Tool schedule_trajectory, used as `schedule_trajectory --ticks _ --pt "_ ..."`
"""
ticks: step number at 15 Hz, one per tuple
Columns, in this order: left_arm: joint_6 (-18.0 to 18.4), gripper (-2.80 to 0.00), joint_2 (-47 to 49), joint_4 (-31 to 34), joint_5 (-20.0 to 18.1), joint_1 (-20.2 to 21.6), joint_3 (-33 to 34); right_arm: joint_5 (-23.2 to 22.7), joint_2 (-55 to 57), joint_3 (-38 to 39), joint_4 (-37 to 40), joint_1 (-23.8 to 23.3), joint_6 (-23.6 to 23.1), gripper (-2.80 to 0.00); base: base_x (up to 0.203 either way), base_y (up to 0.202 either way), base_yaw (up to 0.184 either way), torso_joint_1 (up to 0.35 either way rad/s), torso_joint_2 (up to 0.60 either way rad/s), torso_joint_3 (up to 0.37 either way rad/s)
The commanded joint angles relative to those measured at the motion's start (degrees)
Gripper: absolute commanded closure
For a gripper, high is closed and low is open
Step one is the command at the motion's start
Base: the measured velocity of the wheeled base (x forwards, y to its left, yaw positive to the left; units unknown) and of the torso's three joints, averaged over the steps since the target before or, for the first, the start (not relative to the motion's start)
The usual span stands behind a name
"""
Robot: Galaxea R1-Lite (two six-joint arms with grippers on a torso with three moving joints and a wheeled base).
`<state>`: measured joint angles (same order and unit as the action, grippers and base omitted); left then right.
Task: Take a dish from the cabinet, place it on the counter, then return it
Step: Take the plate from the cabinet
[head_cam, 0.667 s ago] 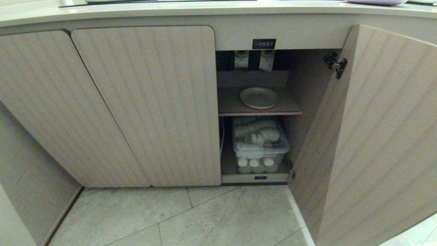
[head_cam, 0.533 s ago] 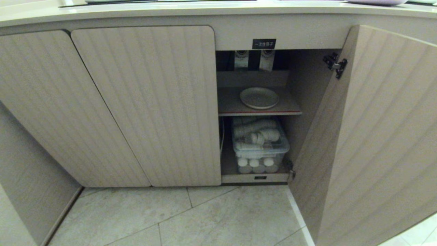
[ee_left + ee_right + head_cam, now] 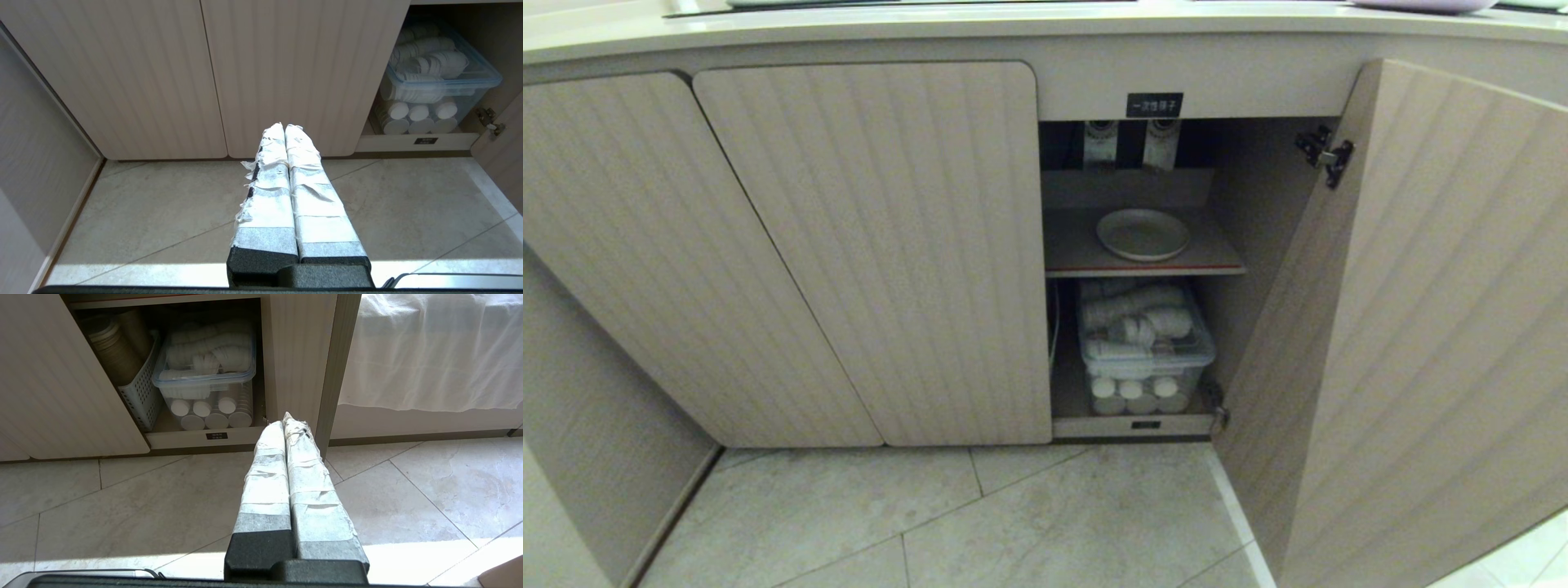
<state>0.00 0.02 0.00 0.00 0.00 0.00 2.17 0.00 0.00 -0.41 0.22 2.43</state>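
The dish (image 3: 1143, 233), a plain cream-white plate, lies flat on the red-edged inner shelf (image 3: 1145, 269) of the cabinet (image 3: 866, 245). The cabinet's right door (image 3: 1421, 327) stands swung open; a small black label (image 3: 1154, 104) sits above the opening. The counter (image 3: 931, 24) runs along the top of the head view. Neither arm shows in the head view. My left gripper (image 3: 284, 127) is shut and empty, low over the floor before the closed doors. My right gripper (image 3: 283, 418) is shut and empty too, near the open door's edge.
On the cabinet floor stands a clear lidded bin (image 3: 1147, 343) of white cups, with a white perforated basket (image 3: 141, 392) of brown stacks beside it. Grey floor tiles (image 3: 1013, 523) lie in front. A white cloth (image 3: 433, 351) hangs to the right of the open door.
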Motion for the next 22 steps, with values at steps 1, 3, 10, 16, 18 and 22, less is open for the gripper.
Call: schedule_trajectory --ticks 1,3,10,16,18,22 --pt "0.0 0.0 -0.02 0.0 0.0 0.0 0.0 0.03 0.0 0.0 -0.06 0.04 0.04 0.0 0.0 0.0 0.0 0.0 0.0 0.0" --pt "0.0 0.0 -0.02 0.0 0.0 0.0 0.0 0.03 0.0 0.0 -0.02 0.04 -0.05 0.0 0.0 0.0 0.0 0.0 0.0 0.0" --pt "-0.09 0.0 -0.02 0.0 0.07 0.0 0.0 0.03 0.0 0.0 -0.11 0.04 0.04 0.0 0.0 0.0 0.0 0.0 0.0 0.0" --pt "-0.09 0.0 -0.02 0.0 0.09 0.0 0.0 0.03 0.0 0.0 -0.09 0.04 -0.03 0.0 0.001 0.033 0.002 0.001 0.0 0.001" --pt "-0.09 0.0 -0.02 0.0 0.09 0.0 0.0 0.03 0.0 0.0 -0.11 0.04 0.03 0.0 0.0 0.192 0.001 0.004 0.0 -0.002" --pt "-0.09 0.0 -0.02 0.0 0.09 0.0 0.0 0.03 0.0 0.0 -0.11 0.04 0.02 0.0 0.0 0.195 -0.002 0.003 0.0 0.003"
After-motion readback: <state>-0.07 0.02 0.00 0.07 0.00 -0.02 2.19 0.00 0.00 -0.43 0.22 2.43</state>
